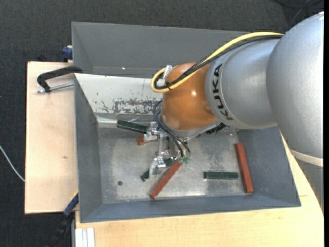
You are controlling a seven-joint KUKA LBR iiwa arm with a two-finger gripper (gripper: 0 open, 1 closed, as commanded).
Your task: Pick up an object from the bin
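Note:
My gripper [165,151] hangs low under the orange cover, near the middle of the bin floor. Its lower end sits right at the upper end of a reddish-brown stick [163,181], which lies slanted toward the front wall. A small dark green piece [145,176] lies just left of that stick, close to the gripper's tip. Behind and left of the gripper, a dark green bar rests near the back wall, with a reddish-brown piece just in front of it. I see nothing clearly held.
A dark green bar [221,175] lies flat to the right of the gripper, and a long reddish-brown bar [244,167] runs along the right wall. The arm and its orange cover overhang the bin's back right.

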